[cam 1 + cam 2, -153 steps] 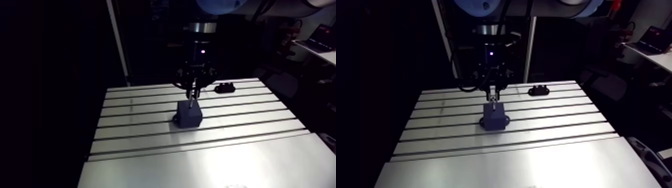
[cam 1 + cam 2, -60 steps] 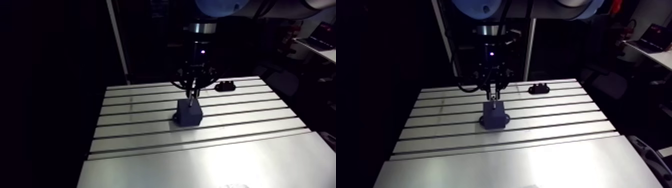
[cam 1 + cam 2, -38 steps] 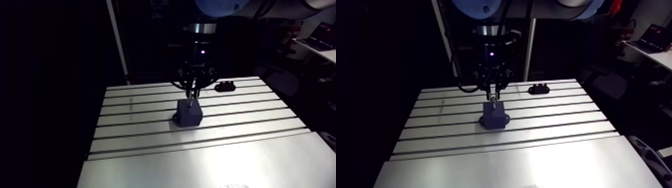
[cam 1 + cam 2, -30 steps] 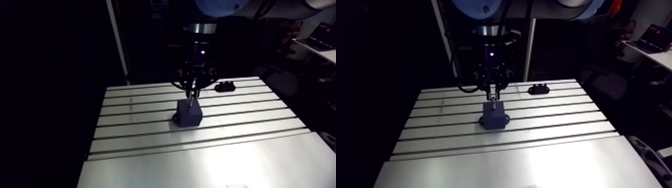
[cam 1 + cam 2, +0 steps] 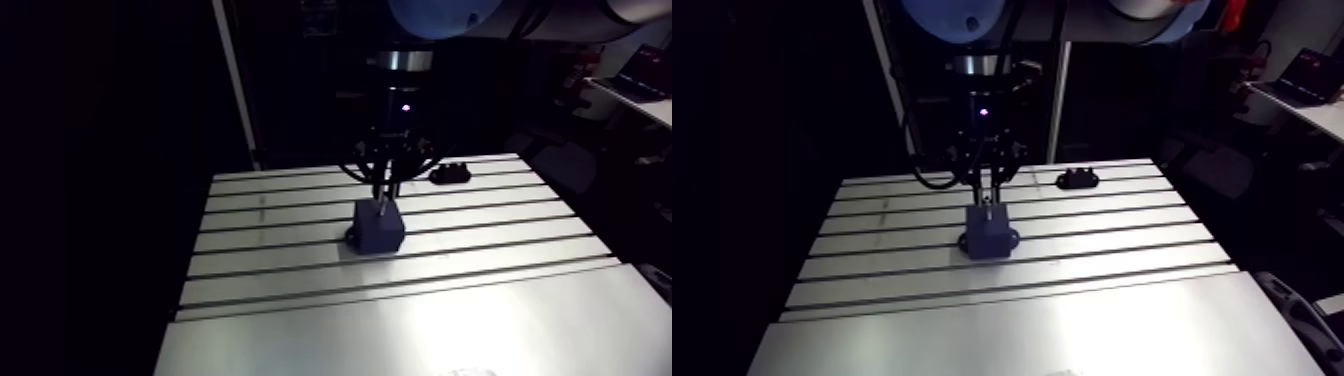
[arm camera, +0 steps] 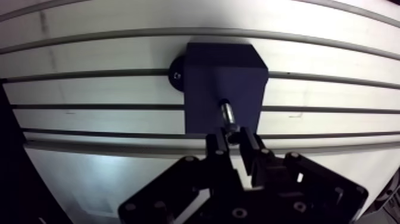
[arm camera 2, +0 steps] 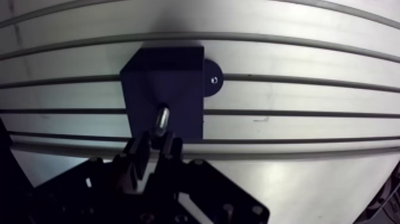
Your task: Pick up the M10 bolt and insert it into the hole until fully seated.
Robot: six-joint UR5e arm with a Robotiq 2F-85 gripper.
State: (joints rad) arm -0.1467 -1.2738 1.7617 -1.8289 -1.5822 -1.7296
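Gripper (image 6: 234, 140) fingers, nearly closed, pinch the M10 bolt (image 6: 226, 113); its tip meets the dark block (image 6: 208, 77), mid-frame in the arm view.

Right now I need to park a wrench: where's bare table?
Bare: the unslotted plate, and slotted rows either side of the block. Crowded: the block, where the gripper holds the bolt, and by the far black part.

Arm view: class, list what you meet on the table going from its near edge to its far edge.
smooth front plate → dark block → small black part. Left out: gripper and its bolt, which overlap the block.
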